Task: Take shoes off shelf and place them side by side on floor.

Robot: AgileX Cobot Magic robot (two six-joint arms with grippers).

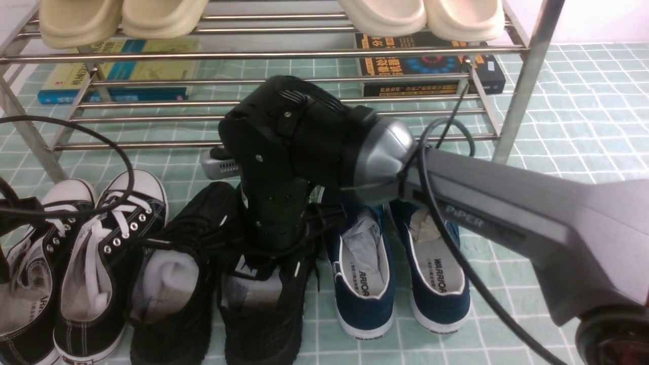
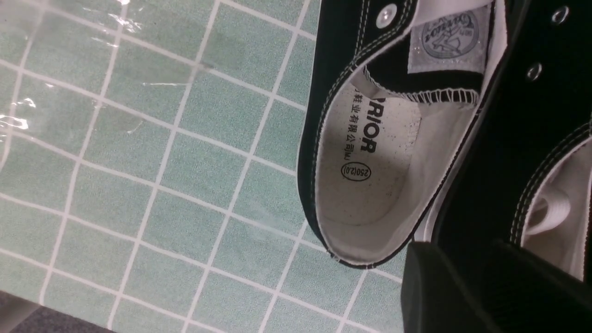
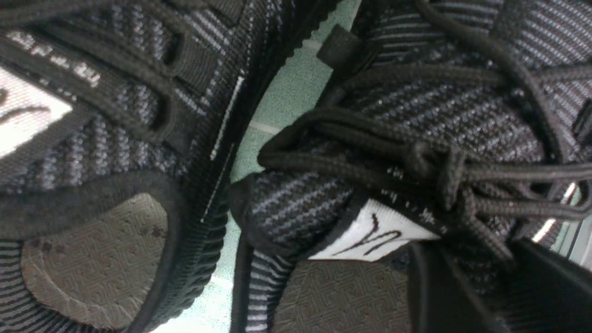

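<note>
Both black knit shoes stand side by side on the mint-green floor (image 1: 557, 126), one on the left (image 1: 172, 299) and one on the right (image 1: 263, 314), toes toward the steel shelf (image 1: 263, 53). My right gripper (image 1: 274, 248) reaches straight down onto the right shoe. In the right wrist view its fingers (image 3: 439, 286) close on that shoe's (image 3: 416, 115) tongue and laces, beside the other shoe (image 3: 115, 115). My left gripper (image 2: 462, 245) hangs over the black canvas sneakers (image 2: 370, 162), jaws apart, holding nothing.
Black canvas sneakers with white toe caps (image 1: 76, 263) stand left of the knit pair, navy slip-ons (image 1: 400, 274) right of it. Cream slippers (image 1: 121, 17) sit on the shelf's top tier. Books (image 1: 431, 66) lie under the shelf. Black cables (image 1: 456, 253) hang from my arms.
</note>
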